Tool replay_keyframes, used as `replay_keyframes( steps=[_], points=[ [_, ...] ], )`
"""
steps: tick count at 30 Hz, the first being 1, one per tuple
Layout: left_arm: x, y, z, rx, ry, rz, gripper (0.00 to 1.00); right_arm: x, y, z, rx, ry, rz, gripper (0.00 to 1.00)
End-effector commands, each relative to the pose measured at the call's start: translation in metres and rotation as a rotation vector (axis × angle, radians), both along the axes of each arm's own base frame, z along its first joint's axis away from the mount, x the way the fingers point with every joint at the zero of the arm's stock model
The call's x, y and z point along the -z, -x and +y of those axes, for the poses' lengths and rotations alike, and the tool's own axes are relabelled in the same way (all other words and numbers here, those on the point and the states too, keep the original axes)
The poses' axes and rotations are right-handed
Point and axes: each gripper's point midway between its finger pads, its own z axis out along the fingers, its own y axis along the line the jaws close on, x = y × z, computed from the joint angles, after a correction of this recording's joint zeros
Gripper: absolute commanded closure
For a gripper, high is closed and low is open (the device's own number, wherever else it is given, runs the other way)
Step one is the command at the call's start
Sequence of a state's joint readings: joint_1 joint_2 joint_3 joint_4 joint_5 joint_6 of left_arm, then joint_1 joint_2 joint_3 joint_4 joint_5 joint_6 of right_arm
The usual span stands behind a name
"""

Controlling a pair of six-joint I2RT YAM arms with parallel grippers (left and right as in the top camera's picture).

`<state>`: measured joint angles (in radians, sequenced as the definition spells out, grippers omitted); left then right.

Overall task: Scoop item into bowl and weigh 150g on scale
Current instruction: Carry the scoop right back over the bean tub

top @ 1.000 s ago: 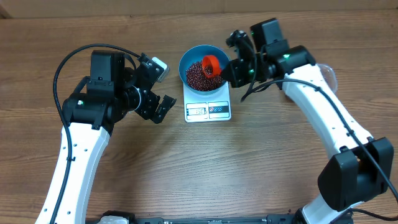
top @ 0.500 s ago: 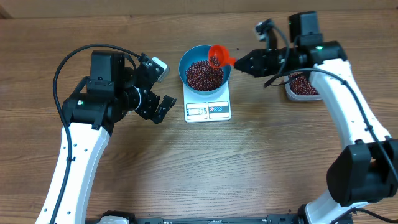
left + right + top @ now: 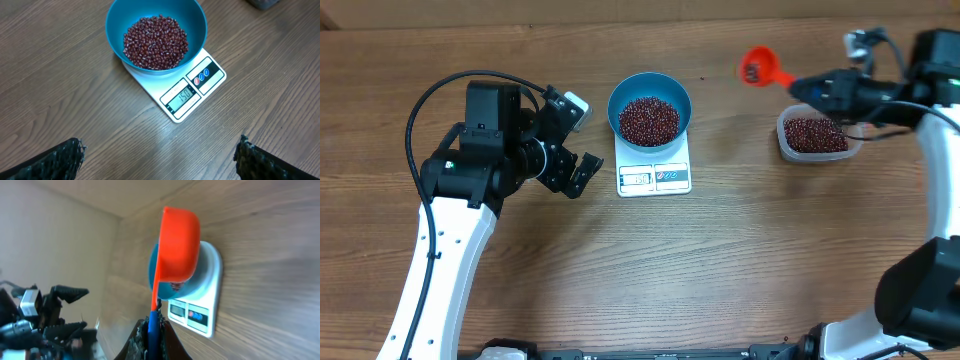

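Left gripper (image 3: 572,142): we found it parked left of the scale, jaws spread wide and holding nothing, unmoved over the last second.
Bowl (image 3: 616,105): it sat squarely on the scale, upright.
Beans (image 3: 649,119): the heap lay inside the bowl; we saw none spilled around it.
Scale (image 3: 655,176): its display (image 3: 181,96) read 150 in the left wrist view.
Scoop (image 3: 758,68): a second ago it hung over the bowl; it had since swung right, well clear of the rim.
Right gripper (image 3: 810,88): jaws clamped on the scoop's handle, just above the tub.
Tub (image 3: 782,140): it held more of the same beans, far right.
Finding: we judged the dosing complete; only setting down the scoop remained.
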<state>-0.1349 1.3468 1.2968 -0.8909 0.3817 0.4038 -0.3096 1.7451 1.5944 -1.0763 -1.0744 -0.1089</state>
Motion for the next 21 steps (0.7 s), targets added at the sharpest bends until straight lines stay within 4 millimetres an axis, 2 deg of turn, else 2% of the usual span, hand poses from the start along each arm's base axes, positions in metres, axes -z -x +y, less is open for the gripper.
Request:
replay_keyframes(
  steps=[1,5,13,16,21],
  points=[
    [0.003,-0.001,0.001,0.017,-0.014,-0.005,0.00,-0.013,0.004,-0.028,0.054,0.072,-0.059,0.96],
    [0.003,-0.001,0.001,0.017,-0.014,-0.005,0.01,0.015,0.010,-0.062,0.161,0.218,0.060,0.96],
    [0.003,-0.001,0.001,0.017,-0.014,-0.005,0.00,0.056,0.021,-0.106,0.323,0.507,0.260,0.96],
    [0.003,-0.001,0.001,0.017,-0.014,-0.005,0.01,0.064,0.023,-0.115,0.375,0.605,0.317,0.96],
    [0.003,-0.001,0.001,0.017,-0.014,-0.005,0.00,0.074,0.027,-0.117,0.432,0.817,0.389,0.96]
  ],
)
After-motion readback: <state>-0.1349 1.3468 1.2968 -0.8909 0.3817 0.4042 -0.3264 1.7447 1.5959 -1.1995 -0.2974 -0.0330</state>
